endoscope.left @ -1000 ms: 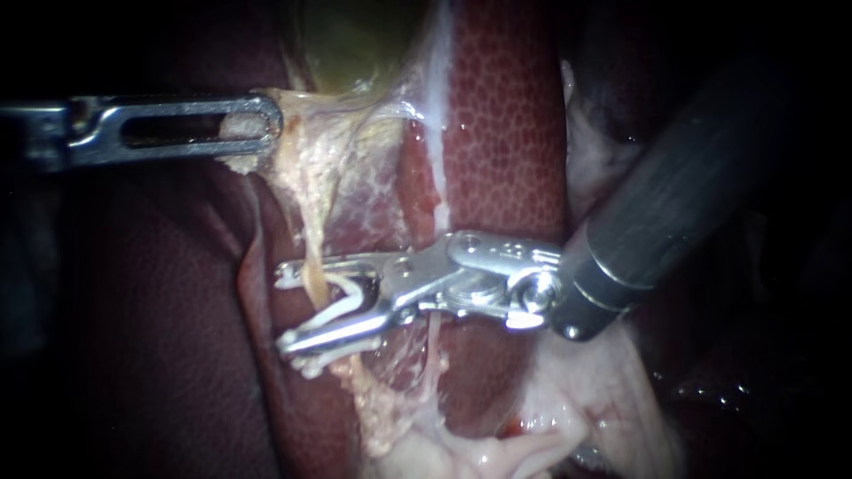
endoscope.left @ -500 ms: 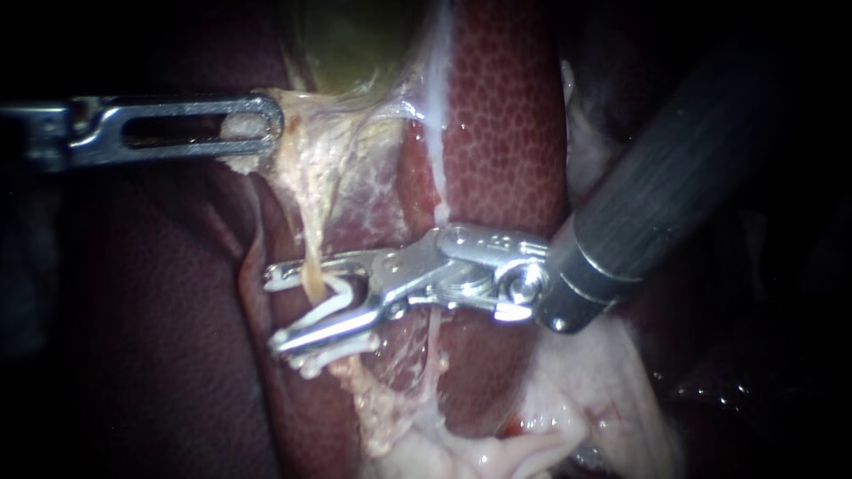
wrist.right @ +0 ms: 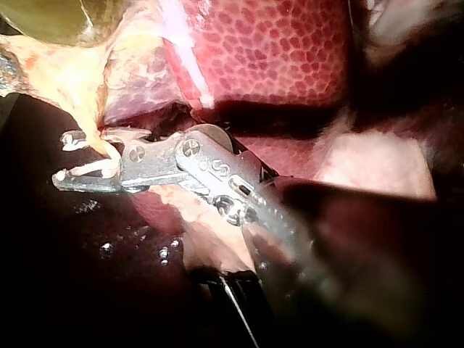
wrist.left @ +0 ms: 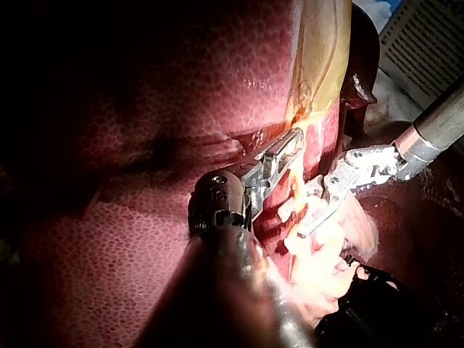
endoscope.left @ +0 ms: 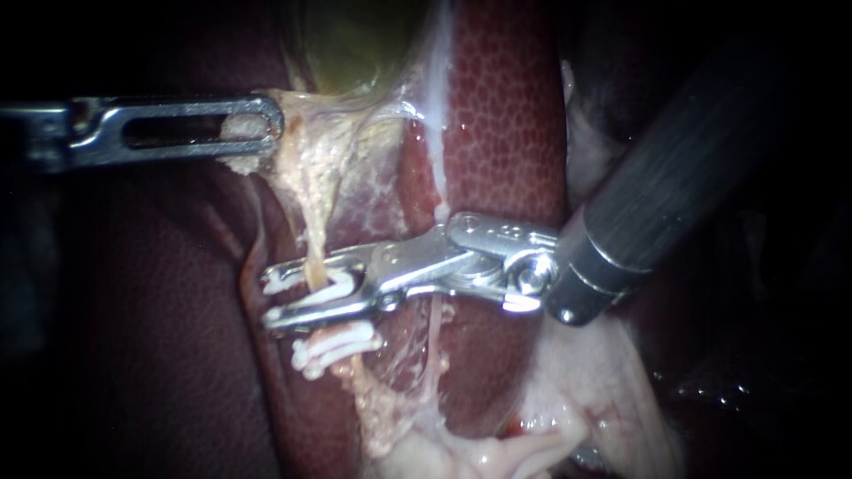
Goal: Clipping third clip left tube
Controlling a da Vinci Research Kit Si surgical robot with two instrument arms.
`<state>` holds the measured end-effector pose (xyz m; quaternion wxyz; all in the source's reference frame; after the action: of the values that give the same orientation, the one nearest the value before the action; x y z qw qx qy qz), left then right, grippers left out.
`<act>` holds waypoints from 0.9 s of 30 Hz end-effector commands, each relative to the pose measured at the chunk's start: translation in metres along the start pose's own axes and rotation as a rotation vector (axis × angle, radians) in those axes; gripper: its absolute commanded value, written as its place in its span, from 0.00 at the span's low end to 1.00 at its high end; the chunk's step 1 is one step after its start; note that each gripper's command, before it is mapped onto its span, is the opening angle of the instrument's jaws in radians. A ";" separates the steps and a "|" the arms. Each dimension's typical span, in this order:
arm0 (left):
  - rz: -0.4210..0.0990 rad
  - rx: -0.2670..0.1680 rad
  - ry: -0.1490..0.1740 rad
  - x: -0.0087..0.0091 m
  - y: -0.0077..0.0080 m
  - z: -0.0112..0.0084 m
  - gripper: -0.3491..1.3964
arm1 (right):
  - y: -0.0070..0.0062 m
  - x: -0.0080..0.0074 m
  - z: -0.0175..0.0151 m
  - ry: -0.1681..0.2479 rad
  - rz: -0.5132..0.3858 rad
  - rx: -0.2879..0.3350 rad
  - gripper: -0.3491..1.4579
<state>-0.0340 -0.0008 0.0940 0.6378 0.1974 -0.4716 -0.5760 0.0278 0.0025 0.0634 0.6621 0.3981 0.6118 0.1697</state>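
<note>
1. Left instrument: bright steel jaw, long oval slot, rounded tip; dark rounded wrist housing behind it.
2. Right instrument: polished silver jaws, stacked link plates, round pivot pins, small stamped marks.
3. Right shaft, at 2 o'clock from its wrist: matte dark grey, silver end collar.
</note>
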 end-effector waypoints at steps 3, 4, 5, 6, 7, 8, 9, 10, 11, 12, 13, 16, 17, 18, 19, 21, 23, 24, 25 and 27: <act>0.000 0.000 0.000 0.0000 0.0000 0.0000 0.12 | 0.0001 0.0000 -0.0001 0.000 0.000 -0.001 0.15; 0.000 0.000 0.000 0.0000 0.0000 0.0000 0.12 | 0.0001 0.0000 -0.0001 0.001 0.000 -0.001 0.14; 0.000 0.000 0.000 0.0000 0.0000 0.0000 0.12 | 0.0001 0.0000 -0.0001 0.001 0.000 -0.001 0.12; 0.000 -0.001 0.000 0.0000 0.0000 0.0000 0.12 | 0.0002 0.0000 -0.0002 0.001 0.000 -0.001 0.10; 0.000 -0.001 0.000 0.0000 0.0000 0.0000 0.12 | 0.0002 -0.0001 -0.0002 0.001 0.000 -0.001 0.07; 0.000 -0.001 0.000 0.0000 0.0000 0.0000 0.12 | 0.0002 -0.0001 -0.0003 0.000 0.000 -0.001 0.05; 0.000 -0.001 -0.001 0.0001 0.0000 0.0000 0.12 | 0.0002 -0.0001 -0.0004 0.000 0.000 -0.001 0.02; 0.000 -0.001 -0.001 0.0001 0.0000 0.0000 0.12 | 0.0002 -0.0002 -0.0004 0.000 0.000 -0.001 0.00; 0.001 -0.001 -0.001 0.0001 0.0000 0.0001 0.12 | 0.0002 -0.0002 -0.0005 0.000 0.000 -0.001 0.00; 0.001 -0.001 -0.001 0.0001 0.0000 0.0001 0.12 | 0.0003 -0.0002 -0.0005 0.000 0.000 -0.001 0.00; 0.001 -0.001 -0.001 0.0001 0.0000 0.0001 0.12 | 0.0003 -0.0002 -0.0005 0.000 0.000 -0.001 0.00; 0.001 -0.001 -0.001 0.0001 0.0000 0.0001 0.12 | 0.0003 -0.0002 -0.0006 0.001 0.000 -0.004 0.00; 0.001 -0.001 -0.001 0.0001 0.0000 0.0001 0.12 | 0.0003 -0.0002 -0.0006 0.001 0.006 -0.004 0.00; 0.001 -0.001 -0.001 0.0001 0.0000 0.0001 0.12 | 0.0003 -0.0003 -0.0006 0.001 0.006 -0.004 0.00; 0.001 -0.001 -0.001 0.0001 0.0000 0.0001 0.12 | 0.0002 -0.0003 -0.0007 -0.002 0.006 -0.004 0.00; 0.001 -0.001 -0.001 0.0001 0.0000 0.0001 0.12 | 0.0002 -0.0003 -0.0007 -0.005 0.006 -0.004 0.00; 0.001 -0.001 -0.001 0.0001 0.0000 0.0001 0.12 | 0.0002 -0.0003 -0.0008 -0.008 0.007 -0.004 0.00; 0.001 -0.001 -0.001 0.0001 0.0000 0.0001 0.12 | 0.0002 -0.0003 -0.0008 -0.011 0.007 -0.005 0.00; 0.001 -0.001 -0.001 0.0001 0.0000 0.0001 0.12 | 0.0002 -0.0003 -0.0008 -0.014 0.007 -0.005 0.00; 0.001 -0.001 -0.001 0.0001 0.0000 0.0001 0.12 | 0.0002 -0.0003 -0.0008 -0.014 0.007 -0.005 0.00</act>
<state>-0.0341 -0.0009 0.0940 0.6380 0.1967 -0.4717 -0.5760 0.0270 0.0026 0.0639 0.6668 0.4000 0.6053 0.1706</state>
